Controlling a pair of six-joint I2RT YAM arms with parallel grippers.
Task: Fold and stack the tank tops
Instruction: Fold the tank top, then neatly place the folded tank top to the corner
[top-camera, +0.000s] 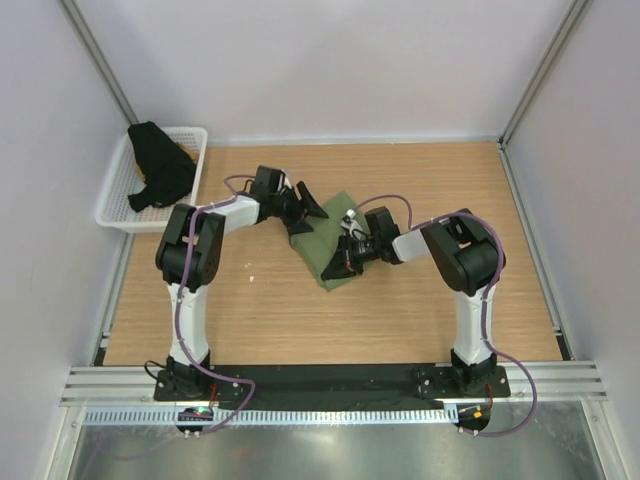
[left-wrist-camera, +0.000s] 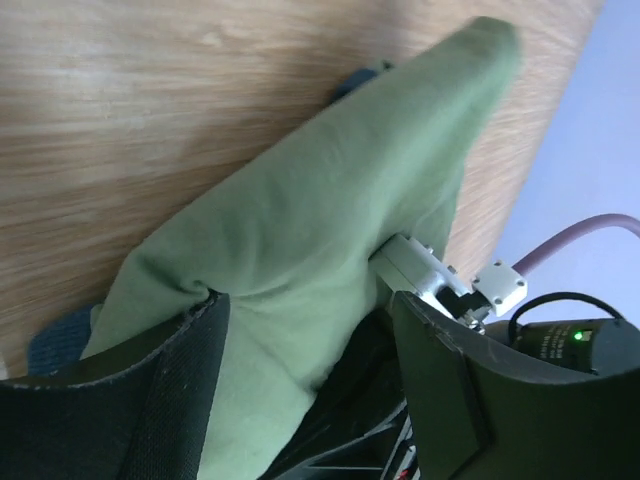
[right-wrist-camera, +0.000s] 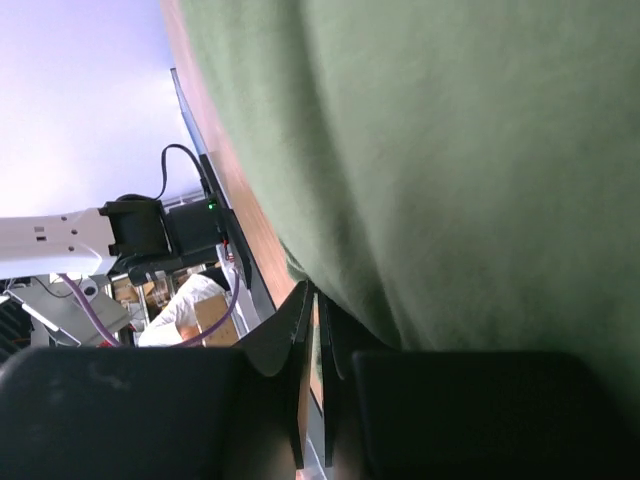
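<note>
Mid-table, L gripper (top-camera: 308, 216) wide astride olive top (top-camera: 326, 238); R gripper (top-camera: 340, 264) pinching its edge.

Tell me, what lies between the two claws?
The green top, lying on the table. The overhead view shows it best: the left claw is at its far end, the right claw at its near end.
</note>
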